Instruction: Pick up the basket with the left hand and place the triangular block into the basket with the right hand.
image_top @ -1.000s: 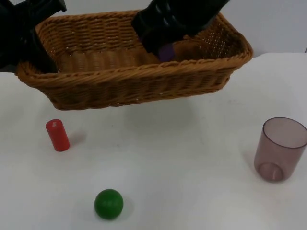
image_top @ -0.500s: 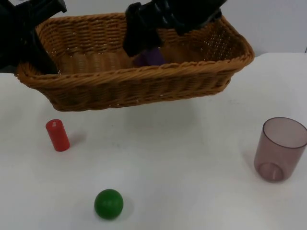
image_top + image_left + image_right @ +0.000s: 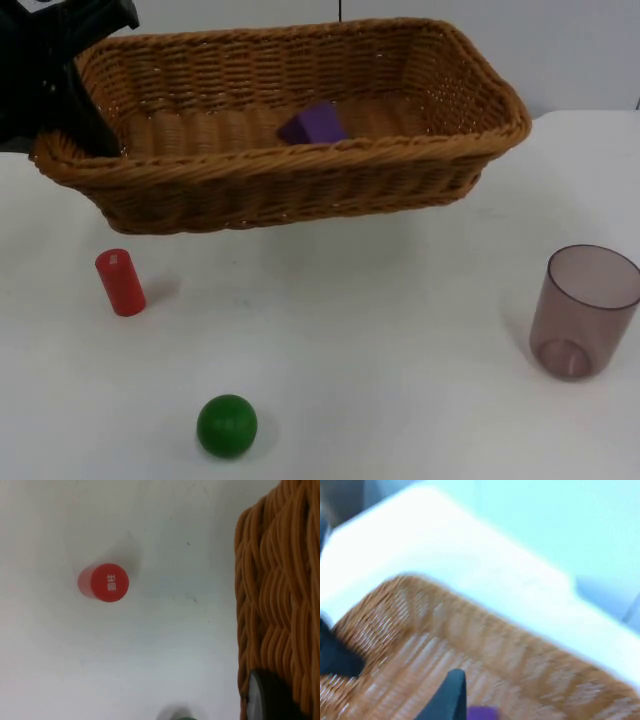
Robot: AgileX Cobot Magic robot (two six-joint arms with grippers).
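Observation:
The woven brown basket hangs above the table's back half, its shadow on the white top below it. My left gripper is shut on the rim at the basket's left end; in the left wrist view a black fingertip presses against the wicker wall. The purple triangular block lies loose on the basket's floor, near the middle. In the right wrist view, one black fingertip of my right gripper stands over the basket's inside, with nothing in the jaws and a bit of the purple block beside it.
A red cylinder stands upright on the table in front of the basket's left end, also seen from above. A green ball rests near the front edge. A translucent pinkish cup stands at the right.
The right gripper opened over the basket and dropped the purple block inside, then drew back out of the top view. The basket and left gripper stayed still.

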